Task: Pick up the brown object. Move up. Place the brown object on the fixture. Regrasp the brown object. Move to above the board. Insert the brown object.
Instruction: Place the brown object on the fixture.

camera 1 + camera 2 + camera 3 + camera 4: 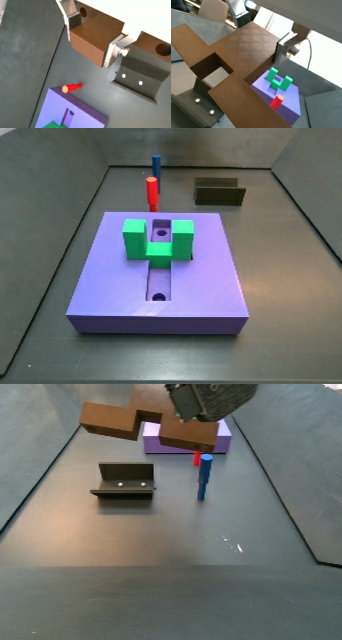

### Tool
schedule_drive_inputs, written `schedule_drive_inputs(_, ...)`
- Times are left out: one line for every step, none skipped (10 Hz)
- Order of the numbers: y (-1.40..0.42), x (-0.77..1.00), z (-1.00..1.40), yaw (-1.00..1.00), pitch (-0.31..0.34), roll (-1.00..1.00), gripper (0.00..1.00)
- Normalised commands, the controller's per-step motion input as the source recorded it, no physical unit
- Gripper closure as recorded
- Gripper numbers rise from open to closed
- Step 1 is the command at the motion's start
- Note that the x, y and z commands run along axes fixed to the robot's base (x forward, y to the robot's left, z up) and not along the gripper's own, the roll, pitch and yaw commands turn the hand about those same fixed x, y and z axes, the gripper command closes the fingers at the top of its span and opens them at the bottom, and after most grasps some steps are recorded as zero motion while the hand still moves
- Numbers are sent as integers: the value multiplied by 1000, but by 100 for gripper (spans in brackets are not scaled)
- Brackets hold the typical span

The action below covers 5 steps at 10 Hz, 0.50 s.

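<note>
My gripper (95,36) is shut on the brown object (90,42), a stepped orange-brown bar with a round hole near its end; silver fingers (119,49) press its two sides. In a side view the gripper (194,414) holds the brown object (114,420) tilted in the air, above the floor between the fixture (124,481) and the purple board (187,439). The fixture (140,80) lies below the bar, close beside it in both wrist views. The board (160,278) carries a green block (158,238) over its slot. Neither gripper nor bar shows in that view.
A red peg (151,193) and a blue peg (155,168) stand upright on the floor between board and far wall; the blue peg (205,479) stands left of the fixture. Dark walls enclose the floor (160,554) on the sides.
</note>
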Motion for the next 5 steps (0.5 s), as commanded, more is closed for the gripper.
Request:
schedule_drive_inputs(-34,906,0,-174,149,-434,100)
schedule_drive_inputs(-23,911,-9,-169,160,-437,100)
schedule_drive_inputs(-9,917,-46,-151,180,-406,100)
schedule_drive_inputs(0,926,-63,-140,191,-394,100)
schedule_drive_inputs(0,860,-40,-126,157,-474,100)
